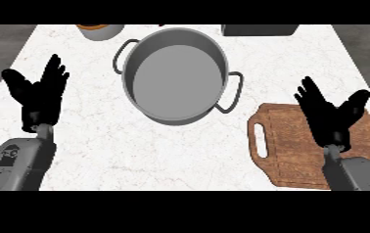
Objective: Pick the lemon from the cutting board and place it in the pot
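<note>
A grey metal pot [175, 75] with two side handles stands in the middle of the white counter; I see nothing inside it. A brown wooden cutting board [289, 146] with a handle slot lies at the lower right. No lemon shows on the board or anywhere else; part of the board is hidden behind my right hand. My right hand [331, 113] is raised over the board, fingers up and spread, holding nothing. My left hand [37, 92] rests open at the left edge, fingers up, well left of the pot.
A round container with an orange top [100, 30] sits at the back left of the counter. A dark box [259, 29] sits at the back right. The white marble counter [145, 149] ends at dark floor on both sides.
</note>
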Tool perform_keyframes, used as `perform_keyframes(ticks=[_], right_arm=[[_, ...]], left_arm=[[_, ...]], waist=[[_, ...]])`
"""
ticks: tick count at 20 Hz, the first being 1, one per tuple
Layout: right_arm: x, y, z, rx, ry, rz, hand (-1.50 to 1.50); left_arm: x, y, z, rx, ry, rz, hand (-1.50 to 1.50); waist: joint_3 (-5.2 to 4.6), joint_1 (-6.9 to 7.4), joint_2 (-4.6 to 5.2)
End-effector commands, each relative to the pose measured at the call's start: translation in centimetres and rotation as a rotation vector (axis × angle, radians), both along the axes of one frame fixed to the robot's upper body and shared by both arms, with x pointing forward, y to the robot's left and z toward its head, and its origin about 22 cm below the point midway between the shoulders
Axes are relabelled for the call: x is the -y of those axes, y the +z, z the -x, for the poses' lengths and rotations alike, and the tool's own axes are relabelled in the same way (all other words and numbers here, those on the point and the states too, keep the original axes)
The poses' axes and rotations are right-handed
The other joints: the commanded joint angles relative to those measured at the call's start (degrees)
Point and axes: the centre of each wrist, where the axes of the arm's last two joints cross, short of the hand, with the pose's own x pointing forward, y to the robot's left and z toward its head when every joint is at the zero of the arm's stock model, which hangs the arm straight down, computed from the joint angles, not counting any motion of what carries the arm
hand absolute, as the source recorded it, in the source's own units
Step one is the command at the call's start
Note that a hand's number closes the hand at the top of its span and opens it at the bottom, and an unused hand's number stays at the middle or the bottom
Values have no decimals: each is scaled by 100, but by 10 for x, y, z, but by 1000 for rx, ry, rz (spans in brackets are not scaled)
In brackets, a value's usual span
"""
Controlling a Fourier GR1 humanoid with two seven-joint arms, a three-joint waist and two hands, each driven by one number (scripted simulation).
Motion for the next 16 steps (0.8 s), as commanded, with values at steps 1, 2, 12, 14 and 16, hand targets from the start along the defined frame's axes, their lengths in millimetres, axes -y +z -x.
perform_keyframes(ticks=[1, 2, 12, 14, 16], right_arm=[[12, -3, 9, 41, 86, 46, 150], [33, -4, 18, 41, 182, 91, 150], [71, 45, 13, 736, -20, 479, -150], [86, 33, 40, 818, 20, 452, -150], [88, 43, 43, 843, 36, 459, -150]], left_arm=[[-1, -5, 2, -6, -82, -10, 0], [12, -21, 20, -55, -169, -3, 0], [62, -71, 52, -196, -466, 52, 0], [56, -72, 51, -183, -461, 43, 0], [76, -66, 55, -178, -509, 33, 0]], waist=[[-34, 43, 57], [-29, 66, 48], [1, -178, 10], [-17, -205, 20], [-30, -42, 32]])
